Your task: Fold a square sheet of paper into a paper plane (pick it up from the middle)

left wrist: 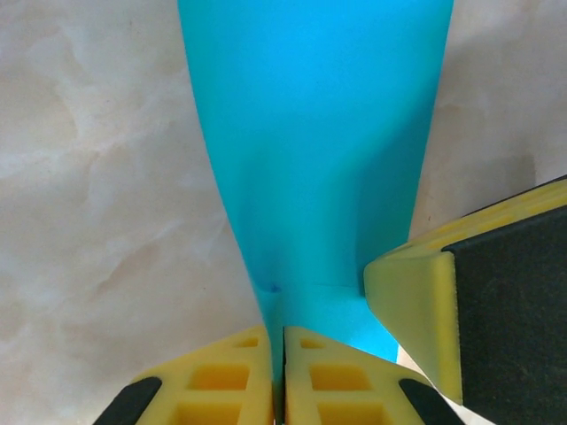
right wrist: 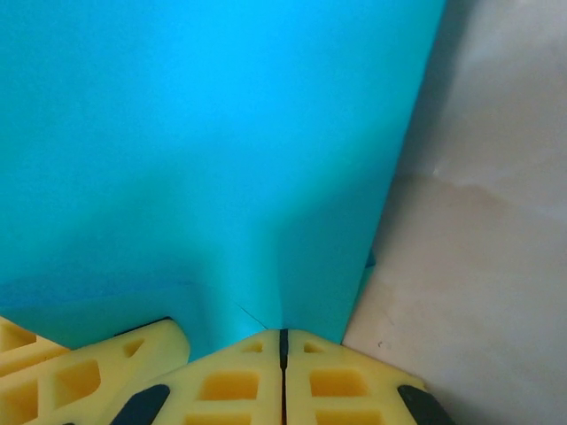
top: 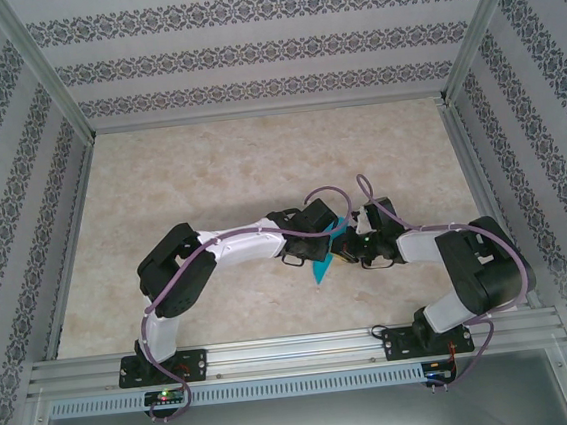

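Blue paper (top: 322, 264) near desk (top: 209, 169) middle, pointed tip toward desk's near edge. Grip: left hand (left wrist: 276, 335) clamped on paper; right hand (right wrist: 283, 336) clamped on it too, crowding close alongside. Patterned walls (top: 248, 55) ring desk.

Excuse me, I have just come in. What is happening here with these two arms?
Two robot arms are working together on a thin turquoise-blue sheet of paper over the beige marbled table. The left hand and the right hand are both shut on the paper, pinching it close beside each other. Seen from above, the paper narrows to a point toward the arms' bases, so it seems partly folded, not yet a finished plane.
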Robot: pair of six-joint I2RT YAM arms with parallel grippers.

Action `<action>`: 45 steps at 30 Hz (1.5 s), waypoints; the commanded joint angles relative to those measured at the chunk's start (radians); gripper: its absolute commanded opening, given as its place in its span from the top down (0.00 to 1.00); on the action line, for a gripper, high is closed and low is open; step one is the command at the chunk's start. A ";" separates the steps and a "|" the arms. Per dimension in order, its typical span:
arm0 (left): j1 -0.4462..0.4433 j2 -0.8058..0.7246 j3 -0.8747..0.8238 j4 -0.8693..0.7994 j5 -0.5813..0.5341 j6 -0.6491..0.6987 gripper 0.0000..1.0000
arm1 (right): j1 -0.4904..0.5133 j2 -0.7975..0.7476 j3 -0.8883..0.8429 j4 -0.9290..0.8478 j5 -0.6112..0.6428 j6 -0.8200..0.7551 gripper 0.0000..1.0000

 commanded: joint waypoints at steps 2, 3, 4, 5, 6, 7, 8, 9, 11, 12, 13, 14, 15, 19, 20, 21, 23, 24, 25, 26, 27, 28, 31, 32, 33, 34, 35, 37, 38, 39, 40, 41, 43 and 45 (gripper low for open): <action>-0.018 -0.011 0.030 -0.008 0.026 0.014 0.84 | 0.000 0.017 -0.002 -0.055 0.045 -0.024 0.94; -0.018 -0.018 0.026 -0.008 0.026 0.013 0.82 | -0.001 0.017 -0.002 -0.058 0.047 -0.025 0.94; -0.018 -0.027 0.020 -0.008 0.021 0.010 0.81 | 0.000 0.017 -0.003 -0.061 0.049 -0.028 0.94; -0.018 -0.036 0.017 -0.012 0.012 0.009 0.79 | -0.001 0.017 -0.004 -0.062 0.051 -0.029 0.94; -0.018 -0.044 0.012 -0.015 0.008 0.007 0.76 | -0.001 0.019 -0.005 -0.062 0.053 -0.029 0.94; -0.018 -0.054 0.010 -0.017 0.004 0.006 0.73 | 0.000 0.020 -0.006 -0.060 0.053 -0.030 0.94; -0.018 -0.061 0.007 -0.018 0.004 0.002 0.71 | 0.000 0.023 -0.008 -0.057 0.052 -0.029 0.94; -0.018 -0.067 0.004 -0.015 0.008 -0.001 0.71 | -0.001 0.026 -0.008 -0.053 0.051 -0.027 0.94; -0.018 -0.076 -0.008 0.004 0.025 -0.013 0.70 | 0.000 0.029 -0.012 -0.043 0.048 -0.025 0.94; -0.018 -0.081 -0.015 0.012 0.031 -0.019 0.70 | 0.000 0.029 -0.012 -0.041 0.048 -0.025 0.94; -0.018 -0.085 -0.021 0.016 0.034 -0.025 0.70 | 0.000 0.029 -0.014 -0.040 0.047 -0.023 0.95; -0.018 -0.090 -0.023 0.016 0.031 -0.029 0.70 | -0.001 0.029 -0.016 -0.039 0.045 -0.024 0.95; -0.018 -0.093 -0.027 0.015 0.028 -0.030 0.70 | -0.001 0.030 -0.017 -0.036 0.046 -0.023 0.95; -0.018 -0.092 -0.030 0.010 0.021 -0.030 0.75 | -0.002 0.029 -0.022 -0.024 0.039 -0.019 0.95; -0.018 -0.090 -0.027 0.007 0.021 -0.029 0.78 | -0.002 0.029 -0.021 -0.023 0.038 -0.017 0.95; -0.018 -0.088 -0.028 0.006 0.021 -0.029 0.80 | -0.003 0.028 -0.022 -0.023 0.038 -0.017 0.95; -0.018 -0.088 -0.025 -0.004 0.010 -0.028 0.84 | -0.002 0.026 -0.022 -0.023 0.037 -0.019 0.95; -0.018 -0.090 -0.025 -0.007 0.007 -0.026 0.85 | -0.002 0.023 -0.024 -0.023 0.037 -0.019 0.95; -0.017 -0.093 -0.026 -0.010 0.000 -0.025 0.87 | -0.002 0.023 -0.023 -0.024 0.037 -0.019 0.95; -0.018 -0.096 -0.026 -0.015 -0.006 -0.024 0.89 | -0.002 0.023 -0.025 -0.023 0.037 -0.019 0.95; -0.019 -0.095 -0.023 -0.017 -0.008 -0.020 0.91 | -0.003 0.025 -0.025 -0.021 0.035 -0.018 0.95; -0.020 -0.093 -0.020 -0.019 -0.008 -0.018 0.92 | -0.002 0.025 -0.025 -0.018 0.033 -0.017 0.95; -0.020 -0.077 -0.010 -0.017 0.006 -0.018 0.97 | -0.001 0.026 -0.027 -0.015 0.033 -0.015 0.95; -0.021 -0.072 -0.009 -0.008 0.018 -0.022 0.97 | -0.001 0.026 -0.028 -0.014 0.033 -0.014 0.95; -0.021 -0.066 -0.006 -0.002 0.025 -0.025 0.98 | -0.002 0.025 -0.027 -0.014 0.033 -0.014 0.95; -0.023 -0.062 -0.004 0.003 0.031 -0.026 0.98 | -0.001 0.026 -0.030 -0.014 0.033 -0.014 0.95; -0.024 -0.058 -0.002 0.009 0.034 -0.029 0.99 | -0.003 0.026 -0.031 -0.013 0.033 -0.014 0.95; -0.025 -0.055 -0.002 0.021 0.045 -0.034 0.99 | -0.001 0.027 -0.032 -0.010 0.033 -0.014 0.95; -0.026 -0.055 -0.002 0.028 0.052 -0.038 0.99 | -0.002 0.027 -0.034 -0.009 0.031 -0.013 0.95; -0.026 -0.052 -0.002 0.034 0.057 -0.042 1.00 | -0.001 0.028 -0.034 -0.005 0.031 -0.013 0.95; -0.026 -0.051 -0.003 0.041 0.063 -0.044 1.00 | -0.002 0.029 -0.035 -0.002 0.030 -0.011 0.95; -0.025 -0.049 -0.004 0.053 0.071 -0.048 1.00 | -0.002 0.030 -0.036 0.004 0.027 -0.008 0.95; -0.023 -0.046 -0.006 0.074 0.089 -0.060 1.00 | -0.002 0.033 -0.039 0.014 0.024 -0.004 0.95; -0.023 -0.037 -0.005 0.095 0.108 -0.073 1.00 | -0.001 0.032 -0.042 0.023 0.021 -0.001 0.95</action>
